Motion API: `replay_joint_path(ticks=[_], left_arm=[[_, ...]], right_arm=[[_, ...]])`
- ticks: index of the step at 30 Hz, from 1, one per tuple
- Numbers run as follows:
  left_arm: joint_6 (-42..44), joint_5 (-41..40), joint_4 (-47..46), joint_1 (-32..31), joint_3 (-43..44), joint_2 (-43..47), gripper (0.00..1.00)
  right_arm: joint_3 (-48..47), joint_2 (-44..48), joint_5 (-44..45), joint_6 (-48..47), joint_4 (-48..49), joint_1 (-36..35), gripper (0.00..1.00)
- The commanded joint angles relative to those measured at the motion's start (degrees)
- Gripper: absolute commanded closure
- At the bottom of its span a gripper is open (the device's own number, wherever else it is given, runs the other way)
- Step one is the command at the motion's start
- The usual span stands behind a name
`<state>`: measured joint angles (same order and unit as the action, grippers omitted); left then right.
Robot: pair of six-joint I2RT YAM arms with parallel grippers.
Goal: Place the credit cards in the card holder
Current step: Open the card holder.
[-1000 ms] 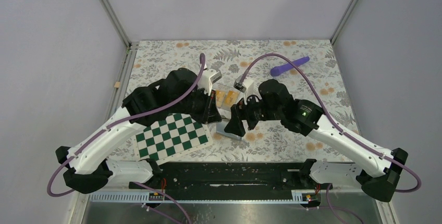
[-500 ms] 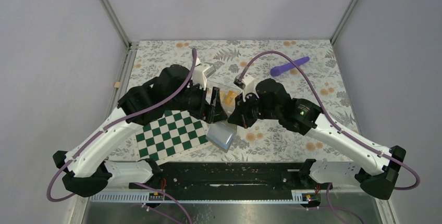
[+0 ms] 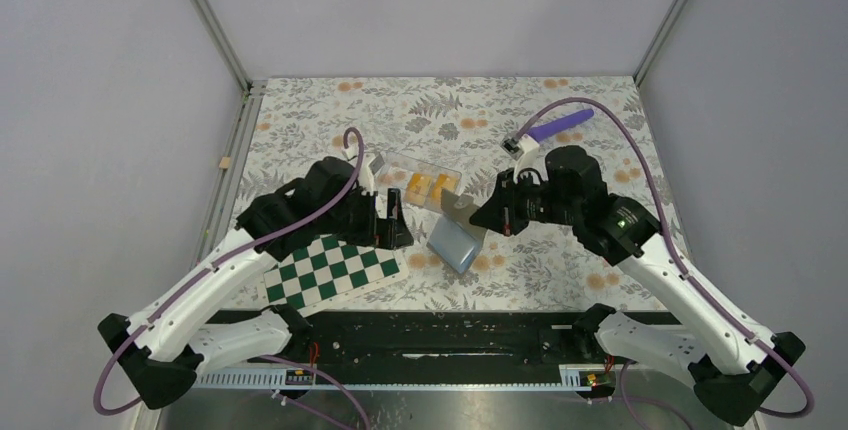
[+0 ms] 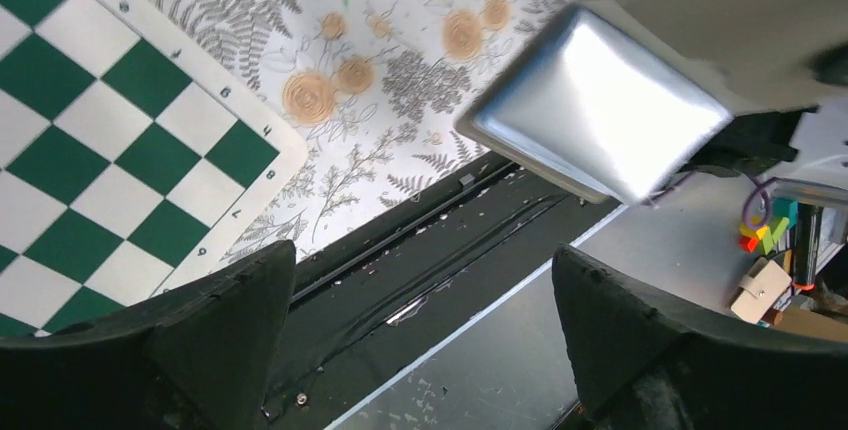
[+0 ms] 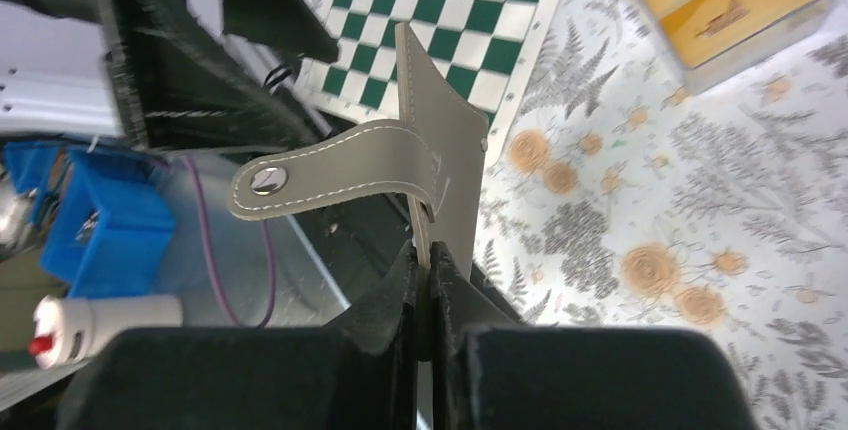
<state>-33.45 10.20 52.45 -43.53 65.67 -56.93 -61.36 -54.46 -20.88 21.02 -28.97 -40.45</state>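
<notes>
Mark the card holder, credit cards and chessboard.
card holder (image 3: 456, 245), top external view, silver body.
credit cards (image 5: 738, 12), right wrist view, lower card's orange face.
chessboard (image 3: 330, 270), top external view, middle squares.

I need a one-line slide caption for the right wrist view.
Right gripper pinches the grey card holder; chessboard and orange credit cards lie beyond.

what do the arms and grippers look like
The left arm and right arm have white links near the base and bulky black joints further out. A purple cable loops along each. The right arm carries a small green light. The left gripper and right gripper have matte black wedge-shaped fingers.
</notes>
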Motion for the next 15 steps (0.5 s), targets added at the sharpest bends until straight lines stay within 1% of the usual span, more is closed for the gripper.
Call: replay_joint_path(ticks=[1, 3, 7, 10, 15], left_arm=[[-3.2, 0.7, -6.5, 1.6, -5.2, 1.3, 0.03], [-4.0, 2.7, -8.2, 2.5, -8.2, 0.7, 0.03], [-5.2, 5.1, -10.8, 3.7, -10.8, -1.1, 0.05], [-5.0, 6.8, -12.7, 3.9, -11.5, -2.4, 0.08], [-5.2, 7.3, -12.7, 4.0, -11.7, -4.5, 0.15]], right_arm=[[1.1, -2.1, -14.1, 1.5, -1.4, 2.3, 1.00], [1.6, -3.6, -18.1, 2.9, -1.4, 2.8, 1.00], [2.7, -5.0, -22.1, 5.2, 0.5, 3.3, 1.00], [3.2, -5.3, -23.8, 6.7, 2.4, 3.9, 1.00], [2.3, -6.8, -25.2, 8.4, 3.2, 4.4, 1.00]])
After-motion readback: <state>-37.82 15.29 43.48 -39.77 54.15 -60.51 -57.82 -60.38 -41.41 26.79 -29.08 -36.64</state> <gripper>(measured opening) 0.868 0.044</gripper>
